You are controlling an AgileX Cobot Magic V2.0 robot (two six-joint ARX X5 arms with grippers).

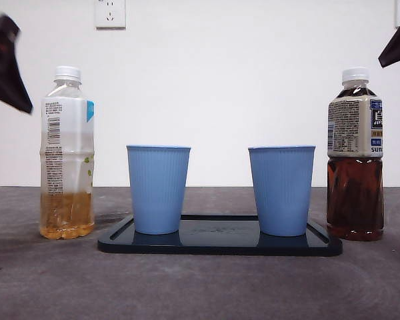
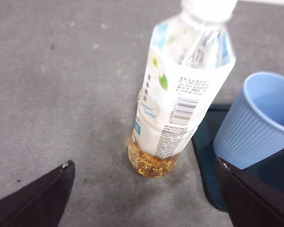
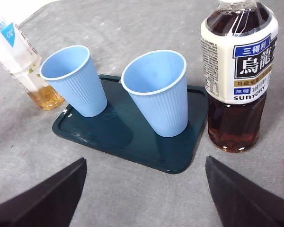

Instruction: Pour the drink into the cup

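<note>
Two blue ribbed cups stand upright and empty on a dark tray (image 1: 220, 245): the left cup (image 1: 158, 189) and the right cup (image 1: 281, 189). A clear bottle with a white label and a little amber drink (image 1: 67, 153) stands capped left of the tray. A dark tea bottle (image 1: 355, 155) stands capped right of it. My left gripper (image 2: 144, 194) is open, hanging above and in front of the pale bottle (image 2: 182, 90). My right gripper (image 3: 146, 189) is open, above the table in front of the tray (image 3: 132, 137) and the tea bottle (image 3: 236, 75). Neither touches anything.
The grey table (image 1: 200, 287) stretches in front of the tray. A white wall with an outlet (image 1: 110, 13) is behind. Black arm tips show at the top left corner (image 1: 5, 63) and top right corner (image 1: 399, 43) of the front view.
</note>
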